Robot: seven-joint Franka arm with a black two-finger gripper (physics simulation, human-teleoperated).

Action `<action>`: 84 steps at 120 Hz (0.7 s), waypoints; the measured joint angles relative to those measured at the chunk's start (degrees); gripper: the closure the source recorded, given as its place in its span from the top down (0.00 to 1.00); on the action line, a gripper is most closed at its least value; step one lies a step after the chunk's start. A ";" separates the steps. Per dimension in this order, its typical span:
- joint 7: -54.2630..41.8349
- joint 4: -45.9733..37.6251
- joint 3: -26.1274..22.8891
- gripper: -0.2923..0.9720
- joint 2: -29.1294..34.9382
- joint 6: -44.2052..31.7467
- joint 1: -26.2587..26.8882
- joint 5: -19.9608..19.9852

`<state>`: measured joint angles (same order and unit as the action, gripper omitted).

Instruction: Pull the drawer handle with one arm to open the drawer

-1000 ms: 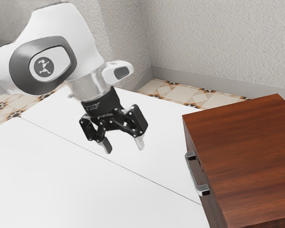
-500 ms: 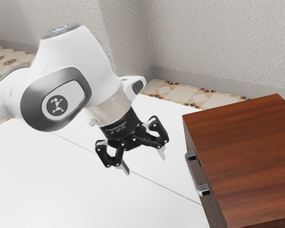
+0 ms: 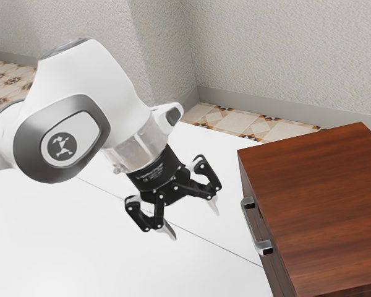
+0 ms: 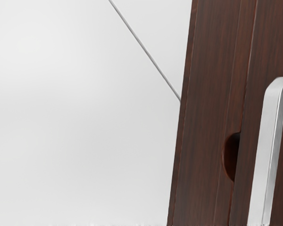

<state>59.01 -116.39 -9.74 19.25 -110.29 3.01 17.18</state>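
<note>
The gripper [image 3: 192,221] is hanging over the white table [image 3: 62,247] with its fingers spread wide and nothing between them; it is pointing toward the exterior view's right, near the handle [image 3: 255,226] but not touching it. The drawer [image 4: 207,117] is sitting in the wooden cabinet [image 3: 321,198] at the exterior view's right, its front lying level with the cabinet's face; the metal handle is lying horizontally on that front.

No legible text; an emblem [image 3: 63,145] marks the arm [image 3: 105,74].
</note>
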 joint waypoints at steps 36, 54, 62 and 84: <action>-1.78 0.49 -0.02 0.62 -3.65 -5.44 0.20 0.13; -2.97 0.57 -0.03 0.61 -4.50 -7.85 0.33 0.10; -3.57 0.55 -0.29 0.61 -4.90 -8.79 0.44 0.12; -4.90 0.49 -0.96 0.61 -5.75 -10.54 0.46 0.66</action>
<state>54.12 -115.90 -10.69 13.50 -120.83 3.47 17.84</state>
